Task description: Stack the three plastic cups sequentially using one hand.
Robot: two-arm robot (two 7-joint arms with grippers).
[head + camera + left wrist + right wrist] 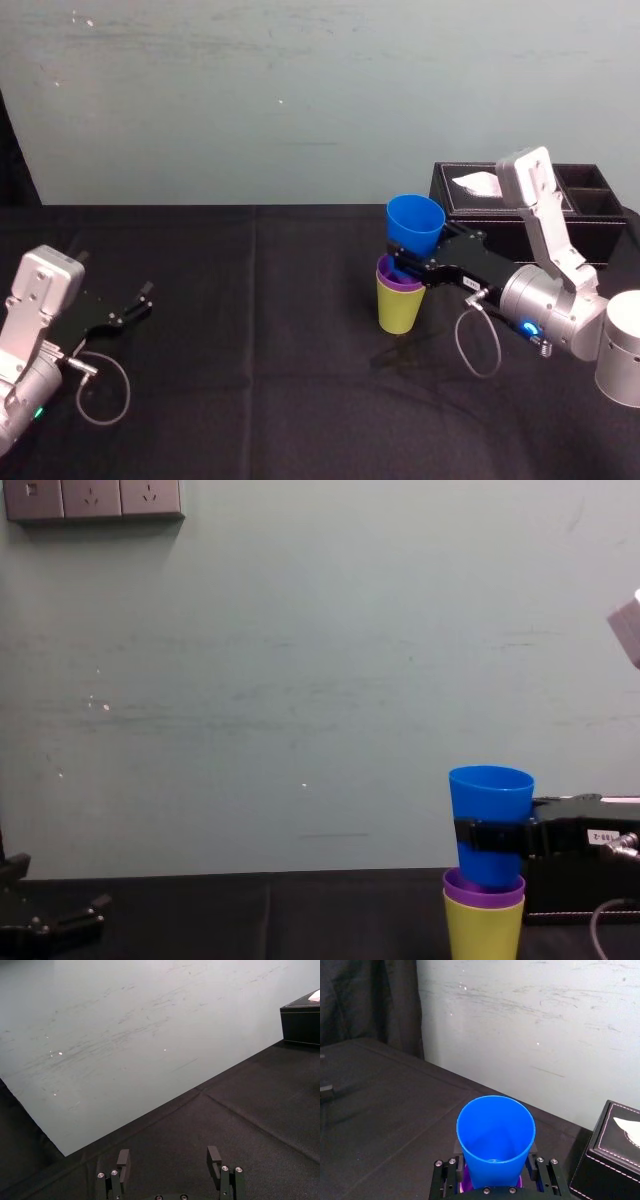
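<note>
Topple risk
My right tool (403, 259) grips the blue cup (415, 222) over the purple cup (404, 284); an off-centre release could tip both. Left tool (170, 1161) rests open.

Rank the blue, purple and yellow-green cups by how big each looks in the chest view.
1. blue cup, most exposed.
2. yellow-green cup, cut off by the frame edge.
3. purple cup, just its rim band showing.
</note>
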